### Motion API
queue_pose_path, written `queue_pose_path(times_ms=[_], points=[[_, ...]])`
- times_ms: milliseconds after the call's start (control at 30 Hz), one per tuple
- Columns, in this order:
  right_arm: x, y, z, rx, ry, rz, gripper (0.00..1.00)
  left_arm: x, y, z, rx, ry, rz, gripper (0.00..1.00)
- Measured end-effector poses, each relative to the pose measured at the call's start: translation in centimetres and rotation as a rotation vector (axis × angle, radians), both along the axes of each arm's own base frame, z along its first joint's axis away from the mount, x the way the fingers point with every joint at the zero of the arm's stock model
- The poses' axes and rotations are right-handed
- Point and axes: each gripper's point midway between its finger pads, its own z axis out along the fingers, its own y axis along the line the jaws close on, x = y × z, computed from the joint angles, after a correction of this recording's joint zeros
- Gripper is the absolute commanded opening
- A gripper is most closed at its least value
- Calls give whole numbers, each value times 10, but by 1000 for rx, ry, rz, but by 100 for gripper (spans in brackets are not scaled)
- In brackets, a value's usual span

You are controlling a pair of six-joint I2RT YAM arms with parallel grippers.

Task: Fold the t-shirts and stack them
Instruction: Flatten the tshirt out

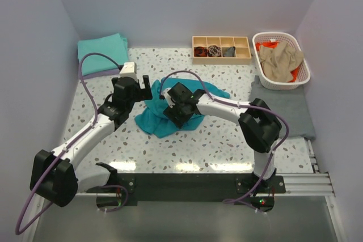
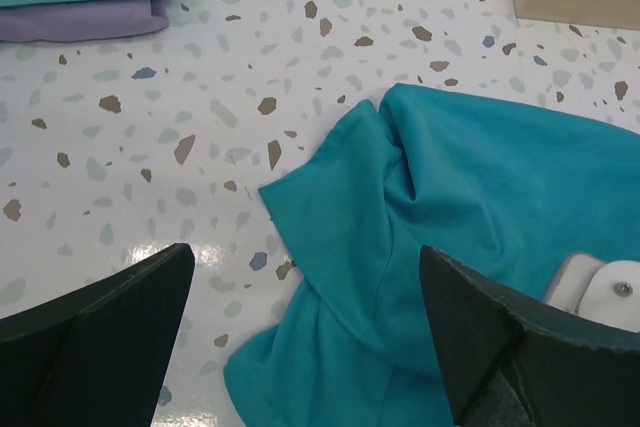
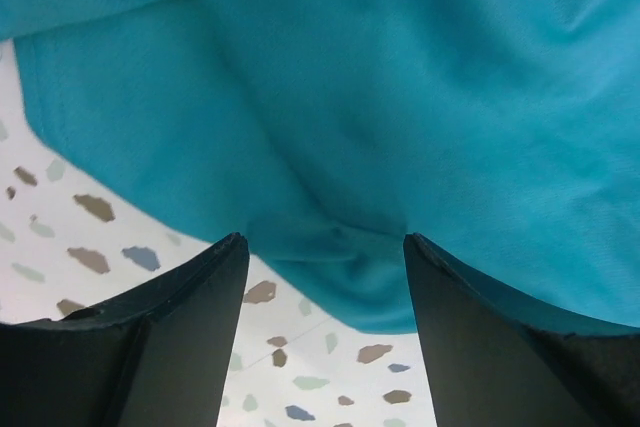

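Note:
A deep teal t-shirt (image 1: 170, 118) lies crumpled in the middle of the table. My left gripper (image 1: 142, 90) is open at its left edge; in the left wrist view the shirt (image 2: 470, 187) spreads between and beyond the wide-apart fingers (image 2: 100, 337). My right gripper (image 1: 170, 107) is open over the shirt's middle. In the right wrist view a bunched edge of the shirt (image 3: 400, 97) sits between the fingertips (image 3: 170, 327), not pinched. A folded aqua-green shirt (image 1: 102, 48) lies on a lavender one (image 2: 80, 19) at the back left. Tan (image 1: 279, 60) and orange (image 1: 266, 44) shirts lie in the basket.
A white lattice basket (image 1: 303, 72) stands at the back right. A wooden tray with four compartments (image 1: 221, 49) stands at the back middle. A grey cloth (image 1: 286, 109) lies at the right. Walls close in the left, back and right sides.

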Motion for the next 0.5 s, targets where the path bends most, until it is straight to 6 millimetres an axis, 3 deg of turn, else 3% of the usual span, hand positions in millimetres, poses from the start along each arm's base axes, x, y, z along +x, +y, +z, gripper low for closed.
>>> queue_pose_path(times_ms=[200, 433, 500], points=[[23, 3, 7, -40, -86, 12, 67, -4, 3, -7, 0, 9, 10, 100], [30, 0, -12, -113, -91, 26, 66, -2, 2, -4, -5, -3, 12, 100], [29, -2, -14, -121, -87, 28, 62, -1, 3, -4, -5, -7, 16, 100]])
